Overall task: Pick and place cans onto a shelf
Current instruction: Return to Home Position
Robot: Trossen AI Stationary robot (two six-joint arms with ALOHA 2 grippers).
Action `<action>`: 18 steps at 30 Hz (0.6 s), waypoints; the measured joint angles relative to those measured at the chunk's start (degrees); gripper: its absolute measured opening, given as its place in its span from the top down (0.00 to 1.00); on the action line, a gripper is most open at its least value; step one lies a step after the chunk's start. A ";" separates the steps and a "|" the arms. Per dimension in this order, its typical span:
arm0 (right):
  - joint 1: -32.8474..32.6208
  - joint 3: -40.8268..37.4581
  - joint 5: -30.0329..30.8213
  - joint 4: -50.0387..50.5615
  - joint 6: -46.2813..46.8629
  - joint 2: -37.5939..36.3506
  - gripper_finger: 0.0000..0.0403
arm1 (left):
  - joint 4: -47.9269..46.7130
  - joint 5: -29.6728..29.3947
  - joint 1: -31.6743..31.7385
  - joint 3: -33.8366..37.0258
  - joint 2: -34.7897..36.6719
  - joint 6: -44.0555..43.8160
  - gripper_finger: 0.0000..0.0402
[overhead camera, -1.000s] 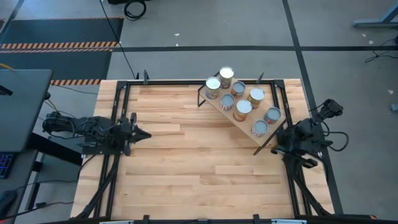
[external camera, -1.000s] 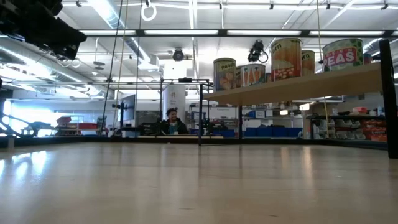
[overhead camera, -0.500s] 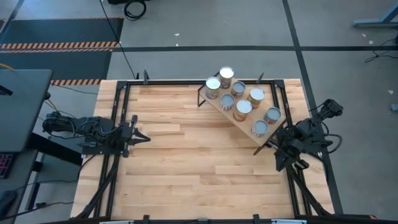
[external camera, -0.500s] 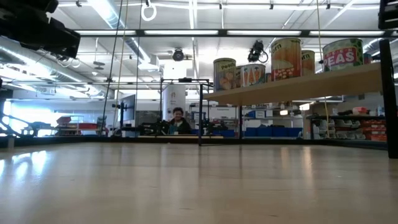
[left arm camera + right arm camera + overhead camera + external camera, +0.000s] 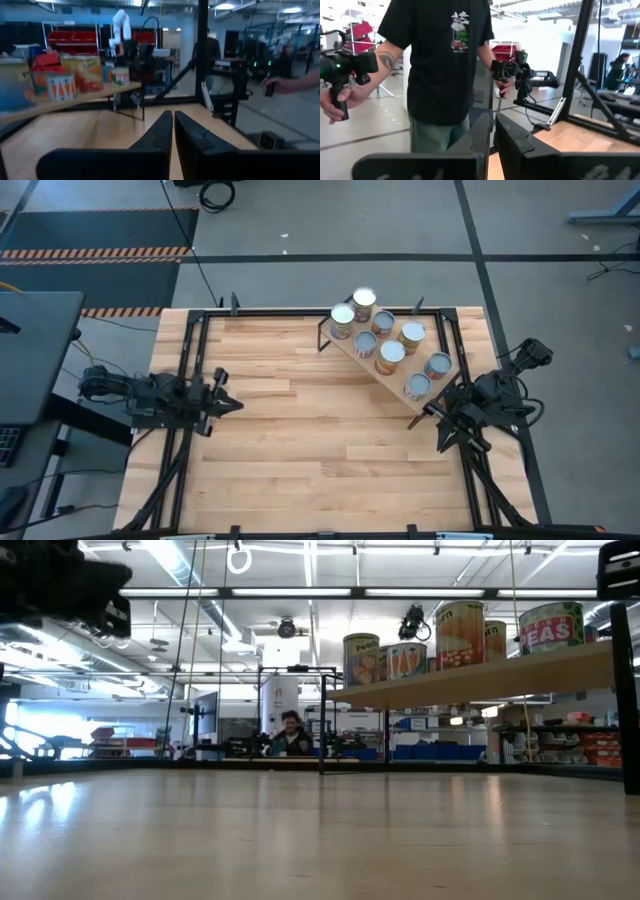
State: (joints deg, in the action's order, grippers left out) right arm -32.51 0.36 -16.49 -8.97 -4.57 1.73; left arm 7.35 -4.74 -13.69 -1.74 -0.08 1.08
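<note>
Several cans [image 5: 390, 352] with tan labels stand upright on their bases on the shelf [image 5: 395, 375], a light-wood plank on a black wire frame at the table's far right. The low view shows the cans [image 5: 460, 635] on the raised shelf [image 5: 480, 680]. The left wrist view also shows the cans [image 5: 75, 75]. My left gripper [image 5: 238, 404] is shut at the table's left edge, pointing level toward the right; its fingertips [image 5: 173, 120] hold nothing. My right gripper [image 5: 443, 438] is shut just near of the shelf's right end, and its fingers [image 5: 492, 125] are empty.
A black frame [image 5: 190, 360] runs along the table's edges. A person in a black shirt [image 5: 440, 60] stands beyond the table holding two handles. A hand [image 5: 290, 82] shows past the table. Bare wooden tabletop [image 5: 320, 440] spans the middle and near side.
My left gripper has tipped its fingers upward to about level. My right gripper has swung at the wrist toward the table's near edge, shifting a little to the left. Both stay shut. The cans and shelf have not moved.
</note>
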 joint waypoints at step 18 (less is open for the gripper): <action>0.02 0.00 0.37 -0.39 3.38 0.16 0.91 | 2.68 10.42 -0.07 1.22 -1.31 5.00 0.94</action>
State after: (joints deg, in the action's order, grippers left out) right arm -32.49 0.36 -16.12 -9.35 -1.19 1.89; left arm 10.03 5.69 -13.76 -0.51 -1.39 6.08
